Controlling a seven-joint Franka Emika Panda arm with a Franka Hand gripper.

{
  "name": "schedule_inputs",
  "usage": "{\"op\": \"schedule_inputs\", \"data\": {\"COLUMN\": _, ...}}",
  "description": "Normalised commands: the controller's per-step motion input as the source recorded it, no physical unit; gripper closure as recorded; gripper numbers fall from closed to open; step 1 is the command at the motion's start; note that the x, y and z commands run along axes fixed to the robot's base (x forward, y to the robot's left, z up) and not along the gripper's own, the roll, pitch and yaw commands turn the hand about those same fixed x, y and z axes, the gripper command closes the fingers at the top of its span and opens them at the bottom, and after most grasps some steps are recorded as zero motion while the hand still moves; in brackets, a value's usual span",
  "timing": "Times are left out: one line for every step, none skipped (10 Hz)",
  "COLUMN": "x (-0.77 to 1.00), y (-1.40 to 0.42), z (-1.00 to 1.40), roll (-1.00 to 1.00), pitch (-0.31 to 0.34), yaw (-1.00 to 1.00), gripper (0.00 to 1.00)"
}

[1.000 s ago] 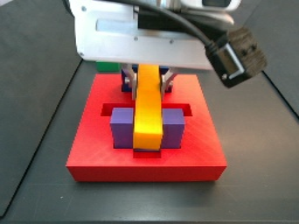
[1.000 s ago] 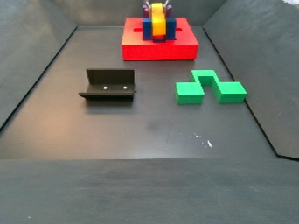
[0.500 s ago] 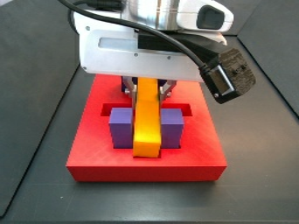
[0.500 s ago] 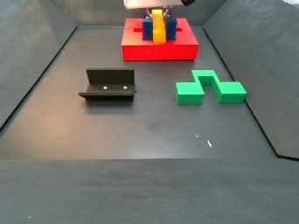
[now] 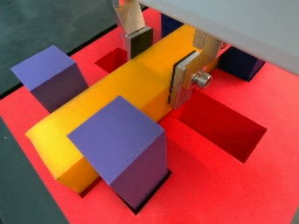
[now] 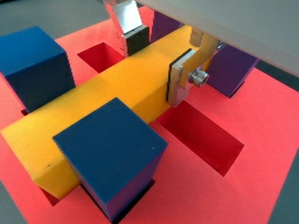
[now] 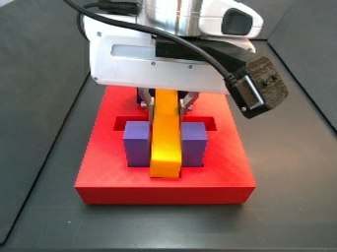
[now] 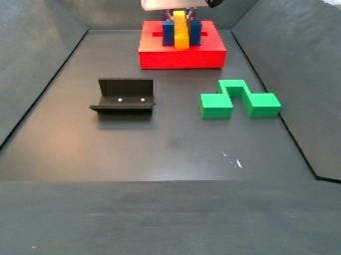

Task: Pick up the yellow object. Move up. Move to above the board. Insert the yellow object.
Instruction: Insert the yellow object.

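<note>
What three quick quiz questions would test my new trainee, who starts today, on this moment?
1. True or false: the gripper has its jaws on either side of the yellow object.
2. The yellow object lies between two posts on the board. Which colour are the posts in a side view: A green, B purple, C black?
3. Which thing lies nearest the green zigzag block on the floor?

Key: 1 true; 2 B; 3 the fixture.
</note>
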Motion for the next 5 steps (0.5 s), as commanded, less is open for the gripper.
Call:
{"op": "schedule_inputs", "data": {"x": 0.07, "y": 0.12, "z": -0.11, "roll": 0.16, "pitch": 0.083, "yaw": 0.00, "gripper": 1.00}}
{"op": "schedule_inputs", "data": {"x": 0.00, "y": 0.00, "z": -0.05, "roll": 0.11, "pitch": 0.049, "yaw": -0.07, "gripper": 1.00}}
{"op": "schedule_inputs", "data": {"x": 0.00, "y": -0.08, "z": -0.11, "roll": 0.09, "pitch": 0.000, "yaw": -0.05, "gripper": 1.00}}
{"op": "schedule_inputs", "data": {"x": 0.00, "y": -0.03, "z": -0.01, "roll": 0.05, "pitch": 0.000, "yaw": 0.00, "gripper": 1.00}}
{"op": "schedule_inputs", "data": {"x": 0.00, "y": 0.00, "z": 0.00, "roll": 0.00, "pitch": 0.000, "yaw": 0.00, "gripper": 1.00}}
